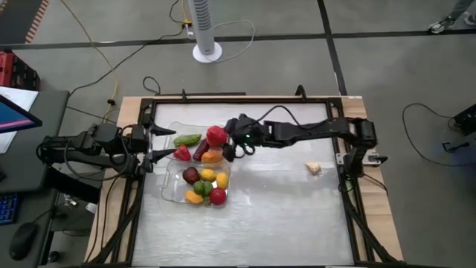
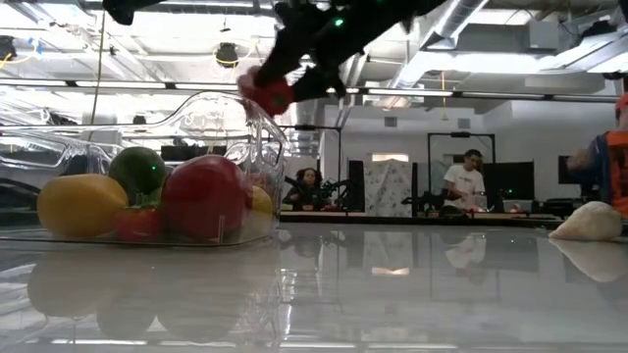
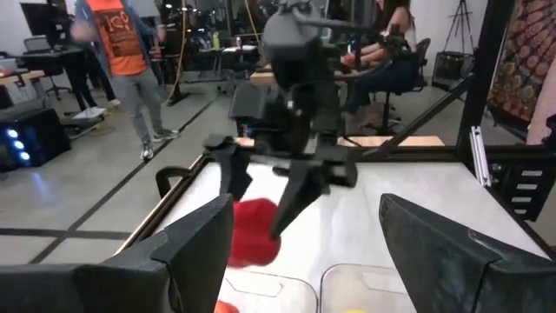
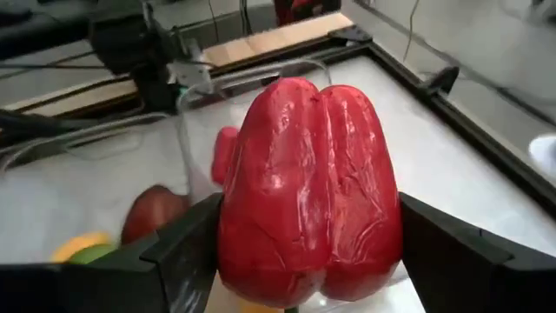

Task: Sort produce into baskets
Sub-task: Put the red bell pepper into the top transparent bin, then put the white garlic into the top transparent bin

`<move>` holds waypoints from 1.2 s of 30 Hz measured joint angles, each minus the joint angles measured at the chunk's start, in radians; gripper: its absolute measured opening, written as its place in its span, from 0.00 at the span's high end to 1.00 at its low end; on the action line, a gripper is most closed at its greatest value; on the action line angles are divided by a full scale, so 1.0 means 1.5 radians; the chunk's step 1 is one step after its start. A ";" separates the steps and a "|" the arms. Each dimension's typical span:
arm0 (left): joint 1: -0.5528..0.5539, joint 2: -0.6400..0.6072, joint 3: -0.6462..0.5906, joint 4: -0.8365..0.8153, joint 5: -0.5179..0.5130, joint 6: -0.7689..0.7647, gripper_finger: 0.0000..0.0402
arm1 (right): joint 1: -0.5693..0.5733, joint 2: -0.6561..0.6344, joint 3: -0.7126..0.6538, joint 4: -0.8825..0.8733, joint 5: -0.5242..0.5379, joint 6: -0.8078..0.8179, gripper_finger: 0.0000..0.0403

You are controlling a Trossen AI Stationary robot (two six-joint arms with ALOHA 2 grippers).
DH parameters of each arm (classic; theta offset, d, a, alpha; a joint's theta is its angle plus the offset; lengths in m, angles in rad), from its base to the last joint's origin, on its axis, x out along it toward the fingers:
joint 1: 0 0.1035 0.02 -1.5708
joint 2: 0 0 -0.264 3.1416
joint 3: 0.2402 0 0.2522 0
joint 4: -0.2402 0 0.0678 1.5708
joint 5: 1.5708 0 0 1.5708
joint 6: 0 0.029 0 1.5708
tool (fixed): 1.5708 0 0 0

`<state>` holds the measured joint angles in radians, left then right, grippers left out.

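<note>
A red bell pepper [image 4: 308,187] sits between my right jaws, lobes up and its long axis running straight out ahead of the wrist, carried in the air above the far clear basket [image 1: 172,131]. My right gripper [image 1: 223,143] is opening at the pepper's flanks, the fingers [image 4: 187,252] to either side, so the pepper hangs just off the fingertips toward the left arm, and the basket floor lies directly below it. The release, as I judge it, turns on that one line: pepper straight above tray, not over the rim.

In that far basket already lie a green cucumber-like piece [image 1: 187,139], a small red piece [image 1: 182,153], a dark reddish one [image 1: 201,151] and an orange one [image 1: 212,157]. The near basket [image 1: 169,192], touching it on the side toward me, holds a heap of yellow, green, red and dark purple produce [image 1: 206,186].

My right arm reaches long and nearly flat across the tabletop [image 1: 282,216] from its base. My left gripper [image 1: 154,141] waits just beside the far basket, jaws half apart and empty. One whitish piece [image 1: 313,168] lies well apart from the baskets, near my right arm's base.
</note>
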<state>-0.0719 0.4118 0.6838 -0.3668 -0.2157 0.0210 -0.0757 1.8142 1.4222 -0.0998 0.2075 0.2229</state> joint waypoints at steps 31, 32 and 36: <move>0.000 -0.004 0.000 -0.012 0.000 -0.004 0.32 | 0.116 -0.119 -0.163 -0.896 -0.035 0.329 0.09; 0.000 -0.004 0.000 -0.011 -0.001 -0.004 0.32 | 0.121 -0.140 -0.194 -0.888 -0.036 0.349 0.09; 0.000 -0.004 0.000 0.000 0.000 -0.003 0.32 | 0.135 -0.210 -0.300 -0.828 -0.037 0.406 0.12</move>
<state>-0.0723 0.4053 0.6842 -0.3667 -0.2161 0.0165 0.1265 1.4992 0.9720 -1.3425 0.1518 0.8316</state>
